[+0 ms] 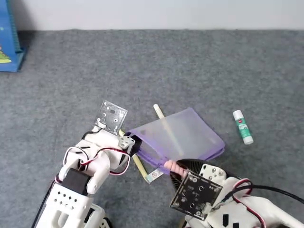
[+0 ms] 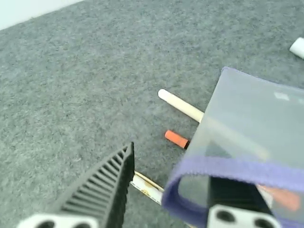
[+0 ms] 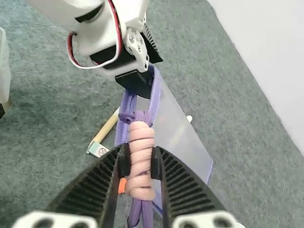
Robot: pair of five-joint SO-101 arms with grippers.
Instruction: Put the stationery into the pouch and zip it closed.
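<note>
The translucent purple pouch (image 1: 183, 133) is held up over mid-table with a cream stick (image 1: 158, 111) poking out from its far side. My left gripper (image 1: 131, 143) stands open at the pouch's left end; one ridged finger (image 2: 107, 190) is outside, while the other sits behind the purple rim (image 2: 228, 168). My right gripper (image 3: 140, 166) is shut on the pink zipper pull cord (image 3: 141, 142) at the pouch's near edge. A glue stick (image 1: 242, 127) lies on the carpet to the right of the pouch. An orange piece (image 2: 176, 138) and a labelled pencil (image 1: 143, 169) lie beside the pouch.
Grey carpet (image 1: 199, 66) covers the table. A blue box (image 1: 8, 42) stands at the far left edge, against the white wall. The two arm bodies crowd the near edge.
</note>
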